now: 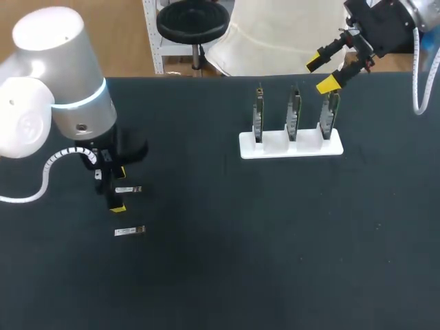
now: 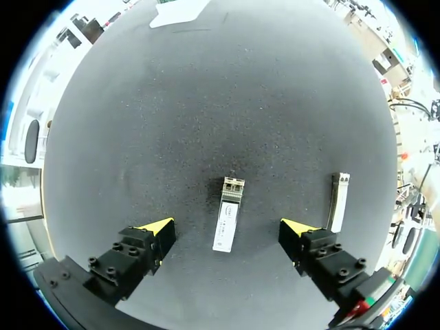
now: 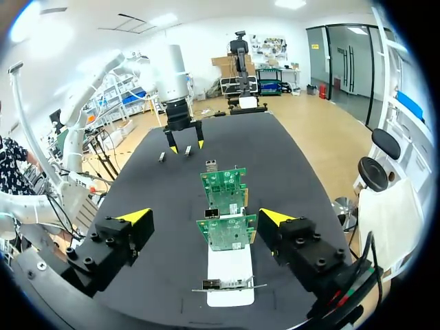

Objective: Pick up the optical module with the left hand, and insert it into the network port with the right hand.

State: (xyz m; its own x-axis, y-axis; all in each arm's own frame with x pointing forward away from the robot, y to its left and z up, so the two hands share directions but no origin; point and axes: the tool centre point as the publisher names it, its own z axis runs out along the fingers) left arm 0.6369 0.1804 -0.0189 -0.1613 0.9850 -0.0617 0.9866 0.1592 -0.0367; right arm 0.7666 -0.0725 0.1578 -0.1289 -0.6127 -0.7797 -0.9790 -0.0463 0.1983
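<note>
Two small silver optical modules lie on the black table. One module (image 2: 228, 213) (image 1: 128, 190) lies flat between the spread fingers of my left gripper (image 2: 227, 228) (image 1: 118, 189), which hangs open just above it without touching. The second module (image 2: 338, 201) (image 1: 129, 231) lies just outside one finger. Three upright green network boards (image 1: 293, 113) (image 3: 227, 230) stand in a white holder (image 1: 275, 146) (image 3: 231, 271), each with a metal port at its top edge. My right gripper (image 1: 323, 73) (image 3: 205, 217) is open and empty, above the far right end of the holder.
From the right wrist, my left gripper (image 3: 182, 143) shows far across the table beyond the boards. Bare black tabletop (image 1: 227, 247) spreads between the modules and the holder, and toward the front edge.
</note>
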